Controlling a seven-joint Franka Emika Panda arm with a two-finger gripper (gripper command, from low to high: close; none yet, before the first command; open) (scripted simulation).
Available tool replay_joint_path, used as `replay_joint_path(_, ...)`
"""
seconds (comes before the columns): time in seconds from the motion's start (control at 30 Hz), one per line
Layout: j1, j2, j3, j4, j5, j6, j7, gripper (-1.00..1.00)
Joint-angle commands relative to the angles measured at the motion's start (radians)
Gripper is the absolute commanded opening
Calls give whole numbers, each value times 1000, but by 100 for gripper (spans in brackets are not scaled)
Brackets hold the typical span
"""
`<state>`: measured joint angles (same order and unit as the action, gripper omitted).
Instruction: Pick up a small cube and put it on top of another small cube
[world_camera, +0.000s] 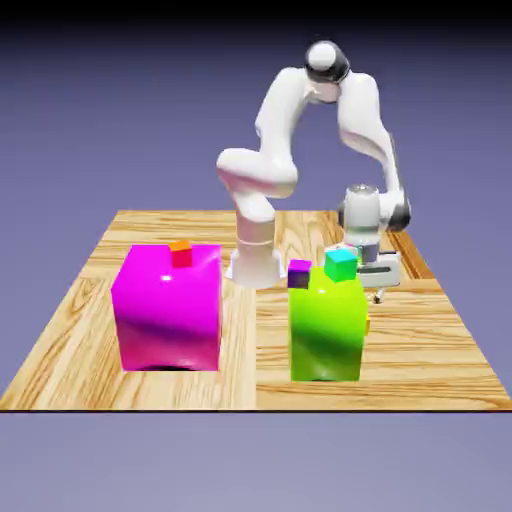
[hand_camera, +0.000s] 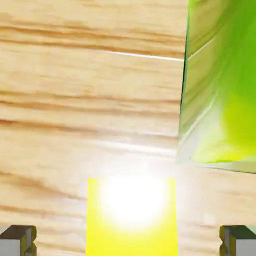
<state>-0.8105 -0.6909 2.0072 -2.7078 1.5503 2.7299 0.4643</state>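
Hovering low behind the lime block (world_camera: 328, 322), at the exterior view's right, with jaws spread and pinching nothing. Showed the yellow-green cube (hand_camera: 131, 216) clearly only in the hand view: on the tabletop (hand_camera: 85, 100), between the two grey fingertips (hand_camera: 18, 240), touching neither, near the lime block. Hid most of that cube in the exterior view, yet showed teal (world_camera: 340, 264), purple (world_camera: 299, 273) and orange (world_camera: 181, 252) cubes atop the lime and magenta (world_camera: 168, 308) blocks. Bore no readable writing anywhere.

no readable text, labels or numbers
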Motion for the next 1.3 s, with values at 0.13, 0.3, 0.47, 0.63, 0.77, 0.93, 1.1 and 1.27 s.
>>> replay_joint_path(0.13,-130,-115,150,70,195,-42,-134,0)
replay_joint_path(0.3,-43,-38,50,23,65,-14,-44,-100)
replay_joint_path(0.47,102,90,-117,-55,-153,33,105,-100)
replay_joint_path(0.63,202,118,-294,-50,-338,-34,294,-100)
replay_joint_path(0.77,267,106,-439,-18,-476,-125,460,-100)
replay_joint_path(0.93,348,92,-620,22,-648,-239,666,-100)
replay_joint_path(1.1,428,77,-801,62,-820,-353,873,-100)
replay_joint_path(1.27,509,63,-982,102,-991,-467,1080,-100)
